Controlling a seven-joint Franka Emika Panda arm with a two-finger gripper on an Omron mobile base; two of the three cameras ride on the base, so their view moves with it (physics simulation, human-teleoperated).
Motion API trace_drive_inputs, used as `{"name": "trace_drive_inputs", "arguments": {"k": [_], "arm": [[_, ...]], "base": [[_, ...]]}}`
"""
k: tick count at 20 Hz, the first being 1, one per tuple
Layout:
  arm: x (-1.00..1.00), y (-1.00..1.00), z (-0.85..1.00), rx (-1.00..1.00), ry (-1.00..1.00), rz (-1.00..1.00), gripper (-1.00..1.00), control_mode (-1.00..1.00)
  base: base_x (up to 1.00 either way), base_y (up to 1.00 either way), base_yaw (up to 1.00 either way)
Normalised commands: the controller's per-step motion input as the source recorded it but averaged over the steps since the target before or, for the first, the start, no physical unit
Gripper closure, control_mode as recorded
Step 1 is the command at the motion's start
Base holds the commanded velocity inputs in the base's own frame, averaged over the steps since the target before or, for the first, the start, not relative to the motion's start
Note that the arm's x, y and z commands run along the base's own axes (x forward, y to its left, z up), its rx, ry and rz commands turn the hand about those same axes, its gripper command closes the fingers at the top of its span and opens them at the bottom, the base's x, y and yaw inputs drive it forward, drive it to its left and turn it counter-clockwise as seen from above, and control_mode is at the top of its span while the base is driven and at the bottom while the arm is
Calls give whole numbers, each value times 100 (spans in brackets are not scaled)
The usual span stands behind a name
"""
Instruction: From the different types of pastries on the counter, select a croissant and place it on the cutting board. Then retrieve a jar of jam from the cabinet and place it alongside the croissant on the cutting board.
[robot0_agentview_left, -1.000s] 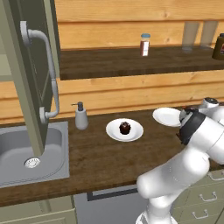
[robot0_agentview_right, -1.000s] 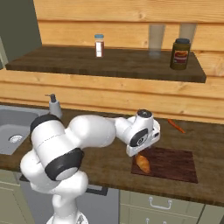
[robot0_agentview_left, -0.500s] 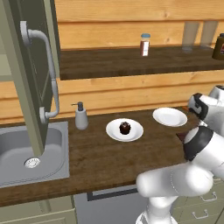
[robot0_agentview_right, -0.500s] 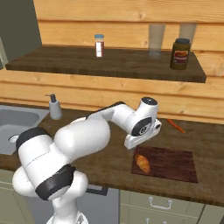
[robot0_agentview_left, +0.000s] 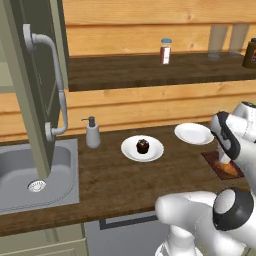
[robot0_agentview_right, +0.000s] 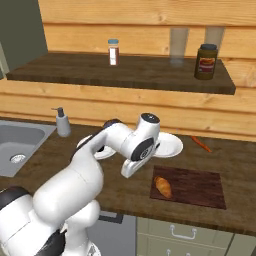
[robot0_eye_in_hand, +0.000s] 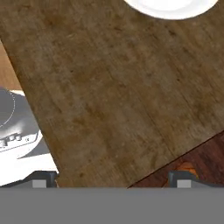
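Croissant lies on cutting board, first step apparently done | claw spread wide, holding nothing, above table beside board | cupcake sits on plate | jam jar not yet fetched

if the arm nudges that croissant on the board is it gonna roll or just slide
Probably slide or pivot rather than roll: the croissant lies flat on the cutting board, elongated with tapered ends. It looks small, so likely light and easily shifted. Its surface looks smooth, so the wide-open gripper may need a centred grasp across its thick middle.
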Motion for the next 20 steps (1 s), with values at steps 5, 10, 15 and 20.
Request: {"name": "trace_drive_inputs", "arguments": {"k": [5, 10, 15, 20], "arm": [[-38, 92, 0, 0, -17, 19, -100, -100], [-3, 72, -3, 0, -2, 5, -100, -100], [-8, 23, 0, -1, -4, 0, -100, 100], [0, 0, 0, 0, 0, 0, -100, 100]], "base": [[0, 0, 0], [0, 0, 0], [-50, 46, 0], [-100, 94, 1]]}}
